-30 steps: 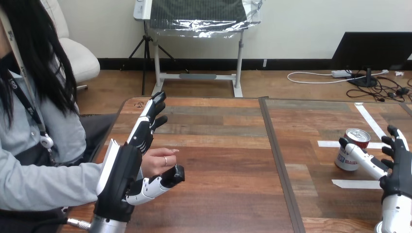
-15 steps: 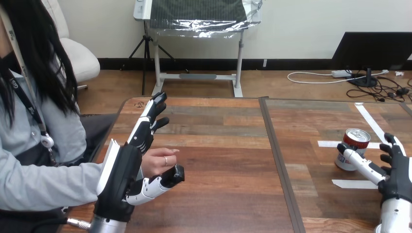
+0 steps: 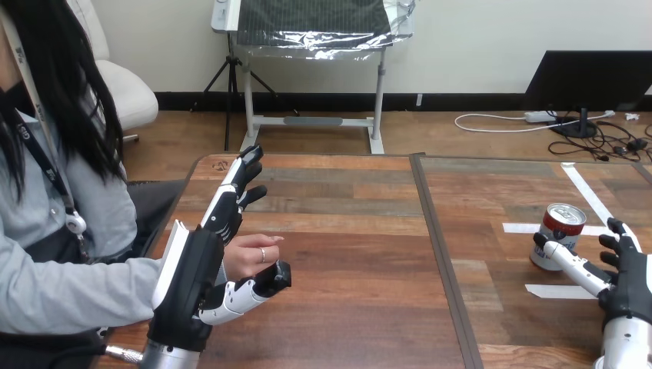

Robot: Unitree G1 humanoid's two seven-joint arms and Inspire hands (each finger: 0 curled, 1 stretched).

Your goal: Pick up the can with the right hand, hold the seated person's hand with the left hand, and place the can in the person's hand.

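Handover setup, can not yet gripped.
Table [image 3: 346, 231]: left hand [image 3: 192, 277] at near left, fingers straight, thumb in front of the person's hand [image 3: 250, 254], open and idle; no clasp seen. Right hand [image 3: 627, 277] at near right spread wide, holding nothing, thumb against the upright can [image 3: 560, 227], fingers just beside it, apparently set for a grasp.

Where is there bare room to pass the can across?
The wide middle of the table, between the person's hand and the can, is bare. Crowded: around the left hand at left, and the right hand beside the can.
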